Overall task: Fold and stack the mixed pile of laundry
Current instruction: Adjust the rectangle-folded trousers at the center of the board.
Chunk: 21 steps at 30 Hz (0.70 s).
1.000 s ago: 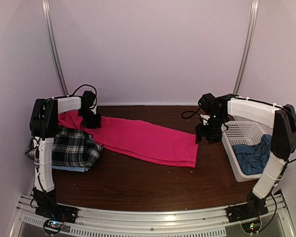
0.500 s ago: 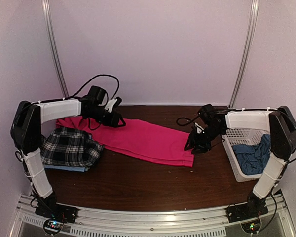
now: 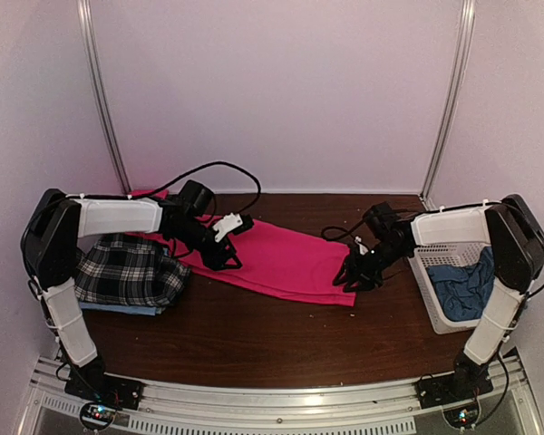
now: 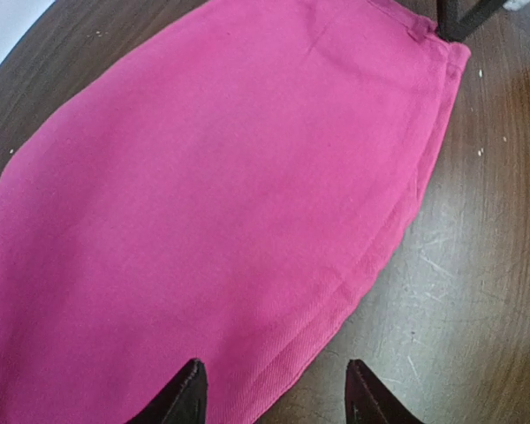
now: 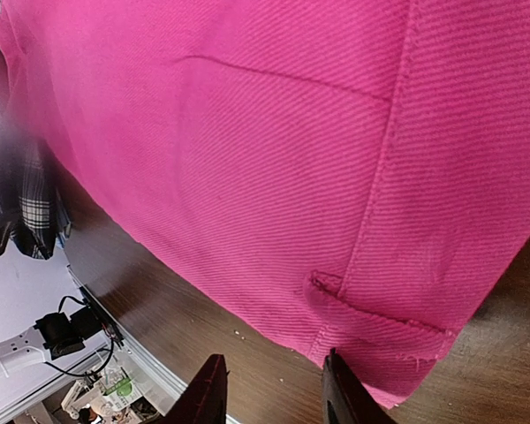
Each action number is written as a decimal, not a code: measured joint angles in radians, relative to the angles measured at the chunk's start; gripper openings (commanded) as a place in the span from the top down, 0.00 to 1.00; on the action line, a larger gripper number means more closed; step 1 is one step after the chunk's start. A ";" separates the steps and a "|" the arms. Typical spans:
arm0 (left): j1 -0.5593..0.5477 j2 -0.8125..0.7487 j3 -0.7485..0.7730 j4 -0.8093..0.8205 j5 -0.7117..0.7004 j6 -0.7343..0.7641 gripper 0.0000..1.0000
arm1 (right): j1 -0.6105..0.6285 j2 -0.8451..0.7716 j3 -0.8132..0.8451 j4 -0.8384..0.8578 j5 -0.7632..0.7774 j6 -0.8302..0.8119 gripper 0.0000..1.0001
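Hot-pink trousers point(image 3: 276, 258) lie flat across the dark table, waistband end to the right. My left gripper point(image 3: 228, 243) hovers over their middle near edge; in the left wrist view it point(image 4: 278, 396) is open, its tips straddling the seamed edge of the trousers point(image 4: 221, 194). My right gripper point(image 3: 352, 275) is low at the waistband corner; in the right wrist view it point(image 5: 274, 390) is open over bare wood just off the trousers point(image 5: 274, 150), beside a belt loop point(image 5: 371, 314). A plaid shirt point(image 3: 131, 270) lies folded on a light blue shirt point(image 3: 136, 309) at the left.
A white lattice basket point(image 3: 440, 240) stands at the right edge with a duller blue cloth point(image 3: 462, 285) in it. The table's point(image 3: 254, 340) front strip runs to a metal rail point(image 3: 281, 399). Cables arc above both wrists.
My left arm has swung right from the trousers' far-left end to their middle, and its jaws have opened. My right gripper has dropped to the waistband corner, jaws narrowing.
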State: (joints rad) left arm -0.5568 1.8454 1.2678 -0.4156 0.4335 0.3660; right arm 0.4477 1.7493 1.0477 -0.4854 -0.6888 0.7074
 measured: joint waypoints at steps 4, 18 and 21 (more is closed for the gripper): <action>-0.008 0.000 -0.032 -0.004 -0.014 0.130 0.47 | 0.000 0.010 -0.008 -0.002 -0.003 0.000 0.63; -0.045 0.037 -0.037 -0.004 -0.087 0.352 0.49 | -0.013 -0.034 -0.038 -0.056 0.021 0.006 0.60; -0.046 0.047 -0.034 -0.004 -0.101 0.367 0.51 | -0.016 -0.044 -0.043 -0.057 0.023 0.007 0.60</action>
State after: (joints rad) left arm -0.6025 1.8927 1.2335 -0.4194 0.3325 0.7330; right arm 0.4313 1.7050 1.0050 -0.5423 -0.6662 0.7147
